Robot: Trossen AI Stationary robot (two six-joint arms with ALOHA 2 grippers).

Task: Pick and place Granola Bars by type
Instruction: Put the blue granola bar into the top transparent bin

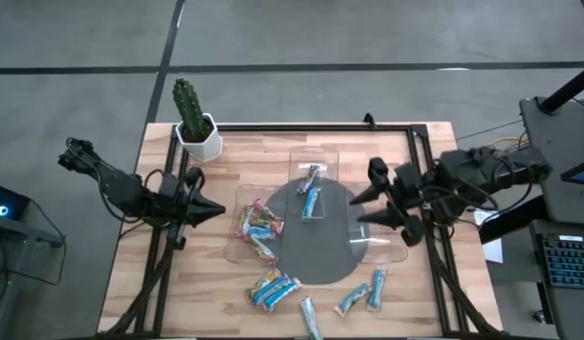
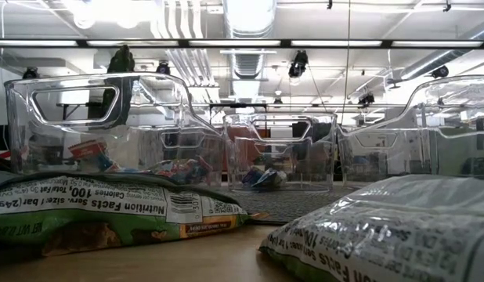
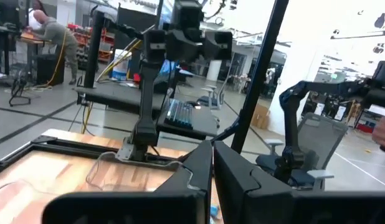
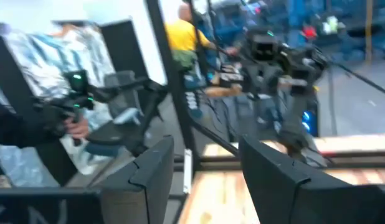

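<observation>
Right gripper (image 1: 379, 204) hanging released and empty beside the middle tray (image 1: 314, 161), high over the table and pointing level; left gripper (image 1: 216, 210) clenched, parked at the bench (image 1: 434, 321) edge; Granola Bars (image 1: 273, 289) partly sorted into trays, several loose in front.

A grey oval mat (image 1: 320, 241) lies at the middle of the wooden table (image 1: 415, 293). Clear plastic trays stand on and around the mat: one (image 1: 316, 161) at its far edge, one (image 1: 245, 231) on its left side, one (image 1: 377, 241) on its right. A potted cactus (image 1: 192, 118) stands well beyond the mat, at the table's far left corner.
</observation>
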